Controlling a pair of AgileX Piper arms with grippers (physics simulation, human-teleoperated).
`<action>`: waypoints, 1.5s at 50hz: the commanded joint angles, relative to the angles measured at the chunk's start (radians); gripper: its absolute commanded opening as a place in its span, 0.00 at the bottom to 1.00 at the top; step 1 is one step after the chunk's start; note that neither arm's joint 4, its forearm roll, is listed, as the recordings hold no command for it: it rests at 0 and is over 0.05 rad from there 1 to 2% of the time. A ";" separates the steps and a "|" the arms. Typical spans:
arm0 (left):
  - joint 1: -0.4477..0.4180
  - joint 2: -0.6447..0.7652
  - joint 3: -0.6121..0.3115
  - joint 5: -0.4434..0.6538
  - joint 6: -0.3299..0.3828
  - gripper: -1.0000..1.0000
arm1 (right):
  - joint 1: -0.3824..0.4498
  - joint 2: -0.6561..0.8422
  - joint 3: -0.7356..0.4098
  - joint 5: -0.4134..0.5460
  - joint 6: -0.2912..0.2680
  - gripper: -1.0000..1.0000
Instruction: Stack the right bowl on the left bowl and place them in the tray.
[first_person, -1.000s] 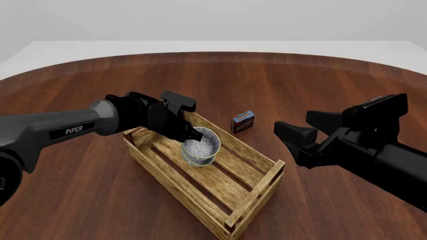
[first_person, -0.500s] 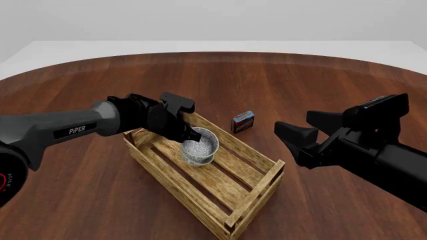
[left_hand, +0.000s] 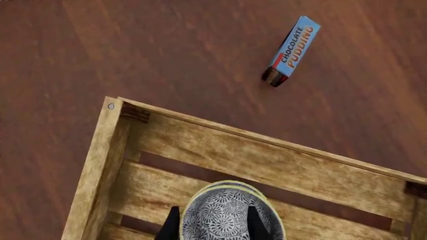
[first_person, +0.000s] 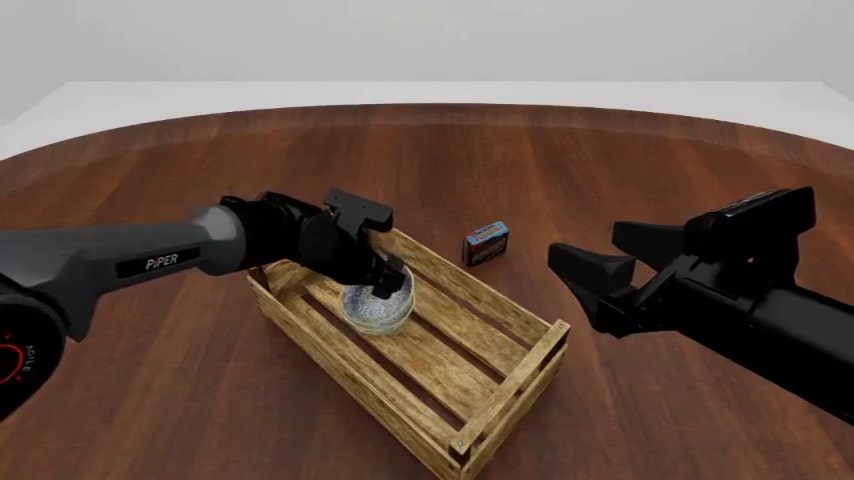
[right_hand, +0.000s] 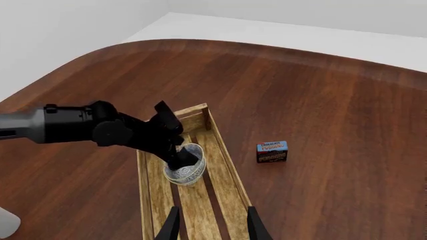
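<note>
The grey patterned bowls (first_person: 375, 309), nested so they read as one, sit low inside the light-wood tray (first_person: 514, 385) near its far end. My left gripper (first_person: 384, 280) is open at their rim. In the left wrist view the bowls (left_hand: 227, 215) lie between my fingertips (left_hand: 172, 226) over the tray's slats (left_hand: 253, 155). My right gripper (first_person: 574, 285) is open and empty, in the air to the right of the tray. The right wrist view shows the bowls (right_hand: 185, 170), the tray (right_hand: 220, 140) and the left gripper (right_hand: 177, 155).
A small dark chocolate pudding box (first_person: 486, 242) lies on the brown wooden table just beyond the tray's far right side; it also shows in the left wrist view (left_hand: 292, 50) and in the right wrist view (right_hand: 272, 151).
My left gripper has lowered the bowls into the tray and a little to the left. The right arm has not moved.
</note>
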 joint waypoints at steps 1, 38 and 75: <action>-0.019 -0.023 0.002 0.025 -0.082 1.00 | 0.002 -0.003 -0.001 0.002 0.000 1.00; 0.028 -0.322 0.141 0.016 -0.009 1.00 | -0.004 0.014 0.000 -0.008 -0.001 1.00; 0.264 -0.717 0.673 -0.517 0.110 1.00 | -0.225 -0.069 0.113 -0.107 -0.029 1.00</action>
